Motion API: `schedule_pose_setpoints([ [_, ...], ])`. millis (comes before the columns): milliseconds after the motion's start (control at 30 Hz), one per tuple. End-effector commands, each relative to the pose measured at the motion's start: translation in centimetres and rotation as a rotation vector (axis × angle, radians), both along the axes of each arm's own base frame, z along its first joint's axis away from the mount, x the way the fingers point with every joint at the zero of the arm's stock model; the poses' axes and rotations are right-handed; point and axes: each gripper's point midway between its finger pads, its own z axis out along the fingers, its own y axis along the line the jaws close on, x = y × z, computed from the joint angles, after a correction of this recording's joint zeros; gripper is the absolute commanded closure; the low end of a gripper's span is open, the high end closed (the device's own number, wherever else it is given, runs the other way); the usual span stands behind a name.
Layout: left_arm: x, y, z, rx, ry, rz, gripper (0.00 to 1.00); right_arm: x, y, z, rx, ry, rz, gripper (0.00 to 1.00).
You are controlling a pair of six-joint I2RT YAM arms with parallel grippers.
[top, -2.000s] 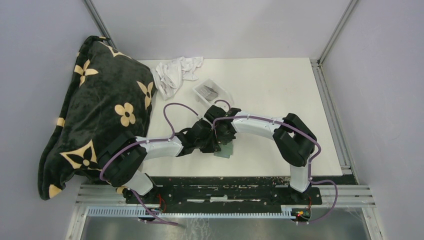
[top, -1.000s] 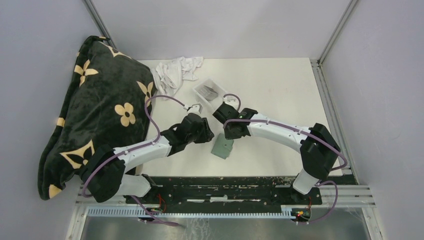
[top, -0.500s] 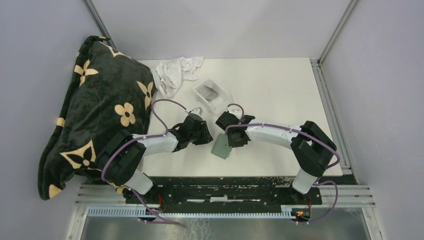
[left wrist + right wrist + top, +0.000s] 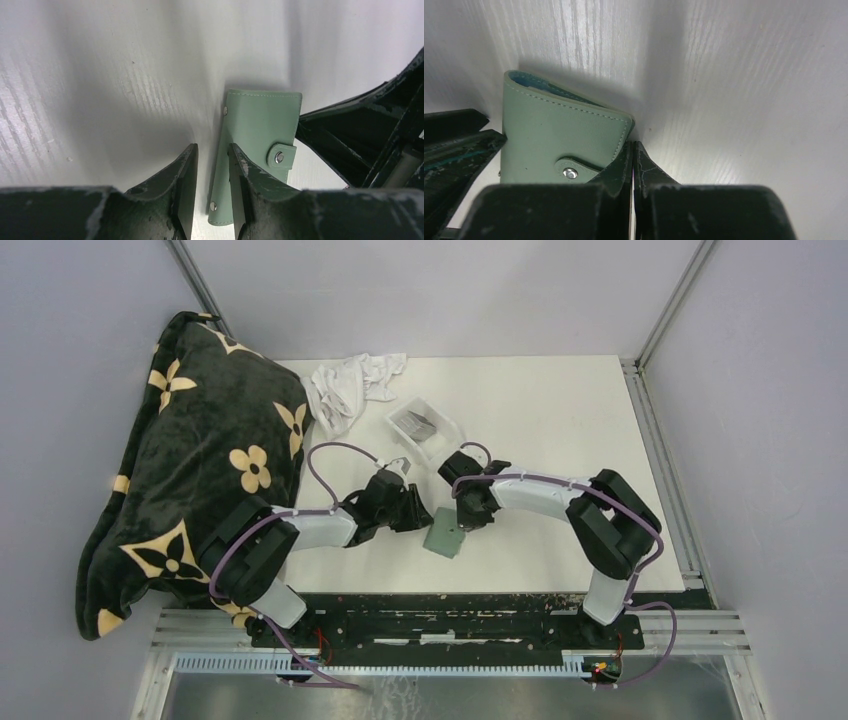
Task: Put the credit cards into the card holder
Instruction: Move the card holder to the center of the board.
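1. A flat white rectangular desk (image 4: pixel 560 420) fills the middle of the top view. Close up, its surface shows fine parallel grain lines.
2. Plain pale grey walls (image 4: pixel 430 290) close it in at 9, 12 and 3 o'clock.
3. Slim aluminium frame posts (image 4: pixel 195 285) slant away at 11 and 1 o'clock.
4. A scuffed black metal base plate (image 4: pixel 440 615) runs along the desk's 6 o'clock edge, with silver aluminium rails (image 4: pixel 400 665) just beyond it.
5. A dark plush blanket with cream flower motifs (image 4: pixel 190 470) lies heaped at 9 o'clock, overlapping the desk's edge.
6. The light is soft and even, leaving only blurred grey shadows on the desk.
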Motion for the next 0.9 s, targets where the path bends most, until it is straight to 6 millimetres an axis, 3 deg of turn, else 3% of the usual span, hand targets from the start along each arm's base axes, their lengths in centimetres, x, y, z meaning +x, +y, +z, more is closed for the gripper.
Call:
schedule_pose_setpoints([
  [0, -1.2, -0.5, -0.9, -0.044, 0.055, -0.013, 0.63, 1.9, 2.4, -0.9, 0.072, -0.008, 0.021, 0.99],
  [333, -0.3, -1.7, -0.5, -0.082, 0.06, -0.008, 0.64, 4.7, 3.5, -1.0, 0.087, 0.003, 0.033, 0.99],
  [867, 4.6, -4.3, -0.6, -0.042, 0.017, -0.016, 0.64, 8.2, 2.7, -1.4, 0.054, 0.004, 0.02, 0.99],
])
